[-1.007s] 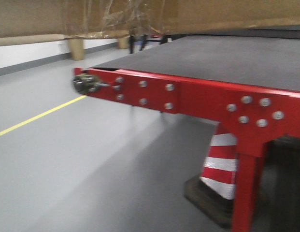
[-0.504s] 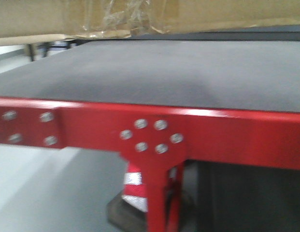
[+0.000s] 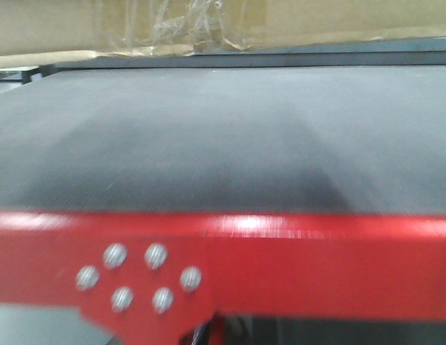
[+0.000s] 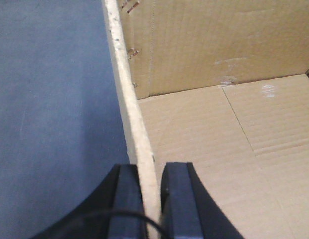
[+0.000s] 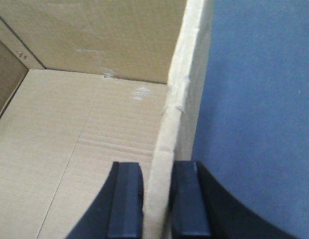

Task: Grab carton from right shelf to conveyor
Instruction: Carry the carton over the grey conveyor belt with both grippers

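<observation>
My left gripper [image 4: 153, 199] is pinching the left wall of the carton [image 4: 209, 129], and my right gripper [image 5: 158, 199] is pinching the right wall. I am seeing the carton over the conveyor [image 3: 208, 144], beyond its red edge strip [image 3: 316, 251].

Smooth pale grey floor [image 3: 25, 329] shows as a small patch in the front view's lower left corner. Far back at upper left, a pale strip [image 3: 3, 72] with dark blurred shapes [image 3: 29, 72], unidentifiable. Light soft, even, indoor.
</observation>
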`<action>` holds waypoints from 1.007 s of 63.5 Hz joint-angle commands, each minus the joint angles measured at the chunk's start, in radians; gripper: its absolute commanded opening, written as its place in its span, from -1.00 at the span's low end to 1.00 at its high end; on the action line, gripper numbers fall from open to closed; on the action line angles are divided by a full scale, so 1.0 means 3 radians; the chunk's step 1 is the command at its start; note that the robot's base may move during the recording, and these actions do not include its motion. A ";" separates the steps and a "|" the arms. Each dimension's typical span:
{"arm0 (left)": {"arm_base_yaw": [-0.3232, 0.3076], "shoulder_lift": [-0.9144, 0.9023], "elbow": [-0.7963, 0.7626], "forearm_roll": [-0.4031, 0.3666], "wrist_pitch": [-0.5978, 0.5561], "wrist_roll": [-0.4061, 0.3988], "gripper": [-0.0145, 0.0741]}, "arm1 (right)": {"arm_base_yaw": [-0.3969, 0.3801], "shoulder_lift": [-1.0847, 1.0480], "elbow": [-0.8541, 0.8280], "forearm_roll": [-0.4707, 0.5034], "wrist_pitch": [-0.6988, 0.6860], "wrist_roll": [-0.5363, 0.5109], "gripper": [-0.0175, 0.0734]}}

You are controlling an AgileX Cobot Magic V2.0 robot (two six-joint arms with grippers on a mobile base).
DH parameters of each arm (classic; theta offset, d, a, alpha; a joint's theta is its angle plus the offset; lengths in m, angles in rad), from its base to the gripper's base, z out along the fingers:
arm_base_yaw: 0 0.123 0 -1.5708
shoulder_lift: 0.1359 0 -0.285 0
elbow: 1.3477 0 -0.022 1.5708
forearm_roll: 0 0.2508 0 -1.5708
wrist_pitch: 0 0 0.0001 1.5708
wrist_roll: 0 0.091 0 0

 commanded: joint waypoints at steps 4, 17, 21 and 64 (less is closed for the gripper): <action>0.0008 -0.0045 -0.0019 0.0155 -0.0032 0.0048 -0.71 | -0.0027 -0.0050 -0.0017 -0.0093 -0.0145 -0.0031 -0.77; 0.0008 -0.0045 -0.0019 0.0155 -0.0032 0.0048 -0.71 | -0.0027 -0.0050 -0.0017 -0.0093 -0.0145 -0.0031 -0.77; 0.0008 -0.0045 -0.0019 0.0155 -0.0032 0.0048 -0.71 | -0.0027 -0.0050 -0.0017 -0.0093 -0.0145 -0.0031 -0.77; 0.0008 -0.0045 -0.0019 0.0155 -0.0032 0.0048 -0.71 | -0.0027 -0.0050 -0.0017 -0.0093 -0.0145 -0.0031 -0.77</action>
